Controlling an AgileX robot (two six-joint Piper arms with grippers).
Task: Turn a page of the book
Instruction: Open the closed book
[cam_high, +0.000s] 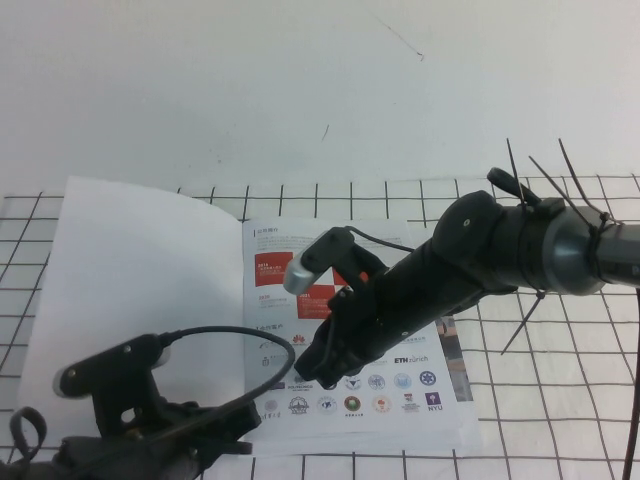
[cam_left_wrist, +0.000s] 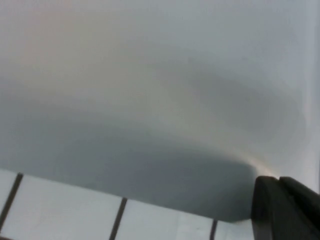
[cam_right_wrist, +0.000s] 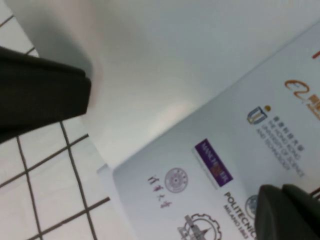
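White table (cam_high: 300, 90), bare at the far side; the near half carries a white cloth with a black grid (cam_high: 560, 400).

Nearest the camera, low on the robot's left: the left gripper (cam_high: 235, 425), at the near edge of the book, beside the bottom of the spine. The left wrist view shows both dark fingertips (cam_left_wrist: 285, 210) against white paper, close together. A black cable (cam_high: 215, 335) loops up from the wrist camera.

The book (cam_high: 350, 400) lies open and flat on the grid cloth, centre-left. The page (cam_high: 140, 290), plain white side up, is turned over to the robot's left of the spine. It still curves up off the cloth, its outer edge not yet down. The right-hand leaf (cam_high: 275, 245) shows red squares near the top and rows of logos lower down.

Over that printed leaf: the right gripper (cam_high: 305, 375), fingers together, holding nothing, tip down at the logo rows just right of the spine. In the right wrist view its dark fingertips (cam_right_wrist: 287, 210) sit over the logos; actual contact with the paper cannot be confirmed. The right arm (cam_high: 520, 250) reaches in from the right, above the book.
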